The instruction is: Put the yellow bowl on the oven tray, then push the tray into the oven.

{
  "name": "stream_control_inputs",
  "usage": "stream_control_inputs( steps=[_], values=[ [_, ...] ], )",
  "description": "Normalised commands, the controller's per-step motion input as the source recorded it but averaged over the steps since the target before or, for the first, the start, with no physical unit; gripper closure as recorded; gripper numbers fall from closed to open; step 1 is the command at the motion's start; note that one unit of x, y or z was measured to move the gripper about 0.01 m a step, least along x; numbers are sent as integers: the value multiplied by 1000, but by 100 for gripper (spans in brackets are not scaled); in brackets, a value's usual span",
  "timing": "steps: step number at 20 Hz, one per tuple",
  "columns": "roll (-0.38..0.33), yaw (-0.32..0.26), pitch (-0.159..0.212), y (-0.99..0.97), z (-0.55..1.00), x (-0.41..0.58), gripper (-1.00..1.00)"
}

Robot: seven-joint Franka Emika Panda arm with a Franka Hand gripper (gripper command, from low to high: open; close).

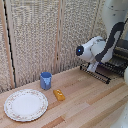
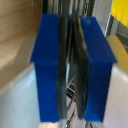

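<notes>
- Dish rack [image 1: 102, 73] sits far right on the wooden table [image 1: 85, 105], under the arm.
- Grabber [image 2: 71, 70]: blue fingers [image 2: 50, 65] clenched on the rack's dark rim.
- Yellow dish [image 2: 120, 12] shows just beyond the fingers.

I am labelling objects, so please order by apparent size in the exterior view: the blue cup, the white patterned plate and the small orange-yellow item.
1. White patterned plate, clearly largest, though nearest the camera.
2. Blue cup.
3. Small orange-yellow item, smallest.
</notes>
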Motion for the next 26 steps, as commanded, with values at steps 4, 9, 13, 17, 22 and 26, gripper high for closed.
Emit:
stream_control_inputs(
  steps=[4,9,13,17,22,26],
  values=[
    [68,6,0,-941,633,-123,100],
    [-5,1,0,-1000,319,-176,100],
    [-107,22,20,-893,146,-171,100],
    [-160,25,32,-805,108,-188,100],
    [-153,51,4,-763,101,-158,100],
    [-194,59,0,-679,179,-187,100]
  ],
)
